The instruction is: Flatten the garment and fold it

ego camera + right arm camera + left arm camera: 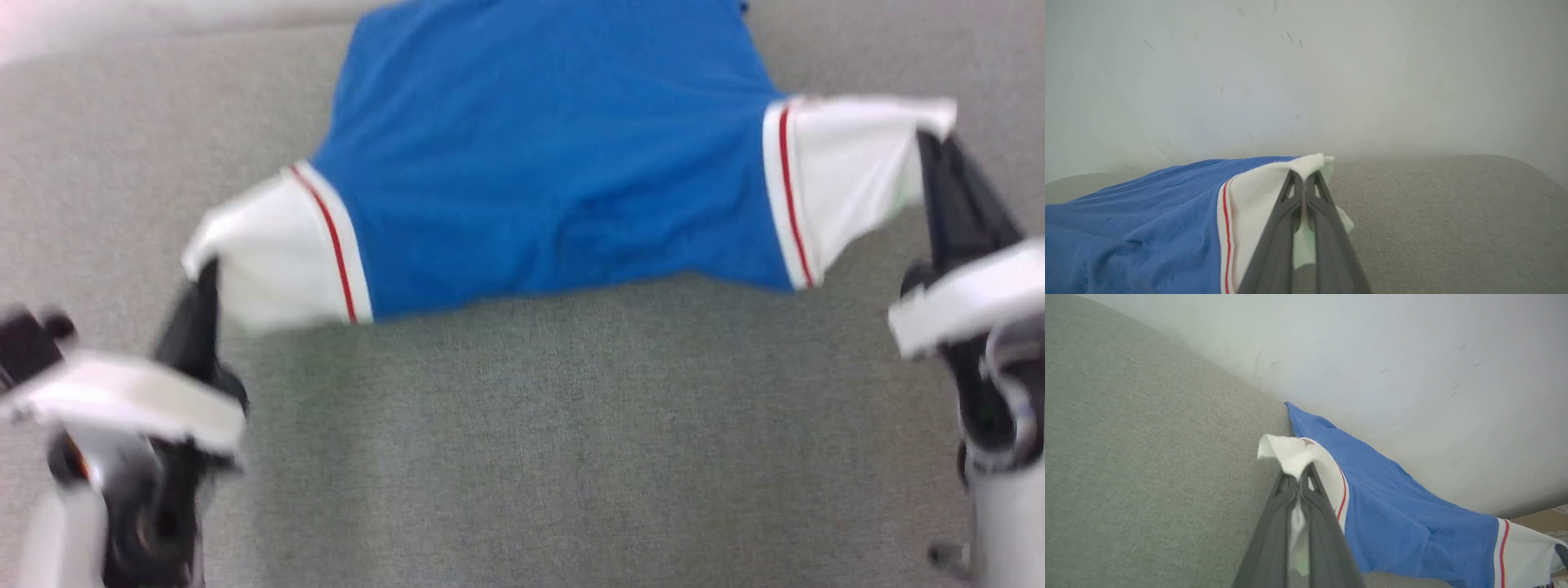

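Observation:
The garment (547, 155) is a royal-blue T-shirt with white sleeves edged in thin red stripes, stretched out between both grippers over a grey fabric surface. My left gripper (206, 273) is shut on the tip of the left white sleeve (269, 253); in the left wrist view the left gripper (1300, 477) pinches white cloth from the garment (1396, 522). At the right, my right gripper (927, 143) is shut on the other white sleeve (849, 171); in the right wrist view the right gripper (1304, 179) clamps the sleeve of the garment (1139, 220). The near edge hangs lifted.
The grey fabric surface (555, 441) spreads wide in front of the garment. A pale wall (1306, 73) rises right behind the surface's far edge, close to the garment's far end.

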Robot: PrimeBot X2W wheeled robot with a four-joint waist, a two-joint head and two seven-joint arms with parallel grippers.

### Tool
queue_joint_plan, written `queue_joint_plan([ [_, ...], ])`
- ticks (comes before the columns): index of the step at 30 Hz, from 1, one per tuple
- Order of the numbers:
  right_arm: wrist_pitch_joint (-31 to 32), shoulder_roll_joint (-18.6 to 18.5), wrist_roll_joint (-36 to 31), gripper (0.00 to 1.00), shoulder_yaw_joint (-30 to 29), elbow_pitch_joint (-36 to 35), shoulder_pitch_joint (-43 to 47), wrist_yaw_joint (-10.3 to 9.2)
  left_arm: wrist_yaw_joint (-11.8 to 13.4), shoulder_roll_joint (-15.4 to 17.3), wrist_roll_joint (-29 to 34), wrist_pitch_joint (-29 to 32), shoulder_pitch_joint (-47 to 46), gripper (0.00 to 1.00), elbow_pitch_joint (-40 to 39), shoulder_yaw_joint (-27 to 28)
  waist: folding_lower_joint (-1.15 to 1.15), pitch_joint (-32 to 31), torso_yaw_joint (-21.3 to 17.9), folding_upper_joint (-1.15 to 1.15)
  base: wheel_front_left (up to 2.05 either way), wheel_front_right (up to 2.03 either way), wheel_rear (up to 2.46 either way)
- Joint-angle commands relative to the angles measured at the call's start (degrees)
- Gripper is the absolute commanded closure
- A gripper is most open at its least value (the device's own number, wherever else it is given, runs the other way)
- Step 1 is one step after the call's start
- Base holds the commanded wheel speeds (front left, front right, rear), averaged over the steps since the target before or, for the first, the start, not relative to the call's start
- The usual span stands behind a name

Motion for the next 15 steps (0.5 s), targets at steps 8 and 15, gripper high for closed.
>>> queue_joint_plan([
  [8,3.2,3.5,1.8,1.0,-3.8,-6.9,15.9,-0.04,-0.7,0.2,-0.9,1.8,14.7,1.0,-3.6,-0.9,0.02,-7.7,1.6,0.0,0.0,0.0,0.0],
  [15,8.9,4.2,3.3,1.0,-5.1,-11.8,26.5,-0.04,-1.7,2.5,-0.1,4.3,24.6,1.0,-6.9,-2.6,0.02,-11.7,1.9,0.0,0.0,0.0,0.0],
])
